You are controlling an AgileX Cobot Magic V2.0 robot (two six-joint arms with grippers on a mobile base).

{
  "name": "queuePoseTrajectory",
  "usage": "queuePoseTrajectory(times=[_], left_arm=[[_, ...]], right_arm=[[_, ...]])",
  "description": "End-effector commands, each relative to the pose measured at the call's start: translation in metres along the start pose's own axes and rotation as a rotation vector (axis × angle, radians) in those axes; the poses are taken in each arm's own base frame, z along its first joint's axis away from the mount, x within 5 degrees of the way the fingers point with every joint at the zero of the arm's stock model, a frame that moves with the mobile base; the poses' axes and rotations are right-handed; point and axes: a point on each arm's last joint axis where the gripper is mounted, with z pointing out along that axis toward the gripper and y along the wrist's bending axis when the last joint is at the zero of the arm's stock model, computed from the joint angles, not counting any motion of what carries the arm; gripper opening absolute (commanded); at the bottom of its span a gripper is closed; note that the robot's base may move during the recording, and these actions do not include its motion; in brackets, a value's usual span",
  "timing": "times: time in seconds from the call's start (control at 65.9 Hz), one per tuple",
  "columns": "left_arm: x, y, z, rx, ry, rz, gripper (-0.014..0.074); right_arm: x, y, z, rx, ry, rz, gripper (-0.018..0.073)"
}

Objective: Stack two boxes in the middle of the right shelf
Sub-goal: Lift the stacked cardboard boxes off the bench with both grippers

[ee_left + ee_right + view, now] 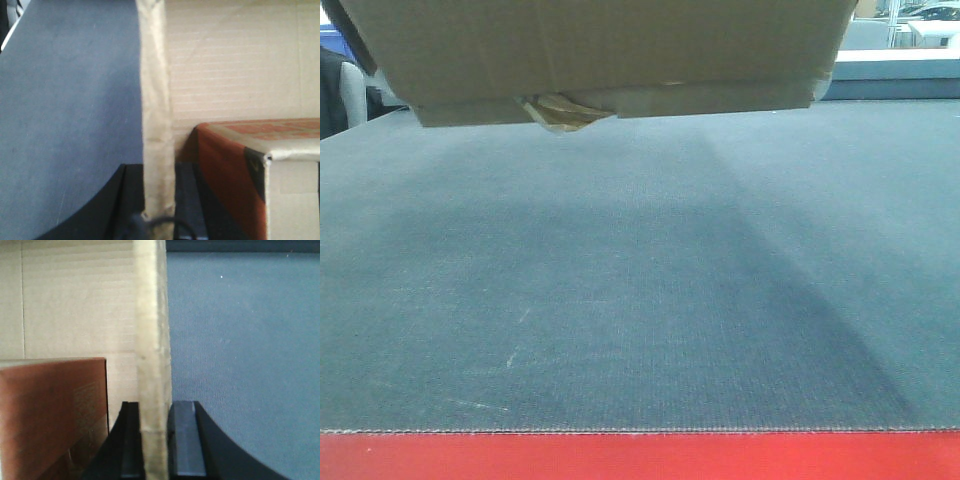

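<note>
One brown cardboard box [600, 50] hangs off the mat at the top of the front view, a scrap of yellowish tape [560, 110] dangling from its bottom edge. My left gripper [159, 200] is shut on the box's upright wall [156, 100], one finger inside and one outside. My right gripper [154, 412] is shut the same way on the opposite wall [152, 315]. Inside the box lies a smaller red-brown carton [225, 175], which the right wrist view shows too [50, 410]. The shelf is mostly hidden by the box.
Below the box spreads a dark grey mat [640, 300] with a red front edge [640, 458]. Dark shapes [340, 90] stand at the far left behind it, and pale surfaces [895, 60] at the far right.
</note>
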Motion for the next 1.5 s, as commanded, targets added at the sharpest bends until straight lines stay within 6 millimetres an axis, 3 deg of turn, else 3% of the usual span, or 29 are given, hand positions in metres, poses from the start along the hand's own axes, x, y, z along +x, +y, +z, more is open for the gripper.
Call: queuePoseTrajectory(times=[0.0, 0.349, 0.531, 0.971, 1.488], left_arm=[[-0.010, 0.002, -0.015, 0.028, -0.086, -0.004, -0.0111], [-0.018, 0.009, -0.040, 0.065, -0.161, -0.002, -0.0111], [-0.027, 0.013, -0.060, 0.111, -0.244, -0.028, -0.0111], [-0.027, 0.016, -0.057, 0.093, -0.236, -0.029, -0.0111], [-0.022, 0.017, -0.055, 0.079, -0.190, -0.036, -0.0111]], right_arm=[[-0.012, 0.002, -0.005, -0.047, -0.102, 0.010, -0.0153], [-0.018, 0.005, -0.007, -0.088, -0.168, 0.009, -0.0153], [-0.022, 0.002, -0.021, -0.098, -0.198, 0.017, -0.0153], [-0.010, 0.004, -0.027, -0.087, -0.207, -0.040, -0.0153], [-0.012, 0.002, -0.028, -0.083, -0.226, -0.042, -0.0153]])
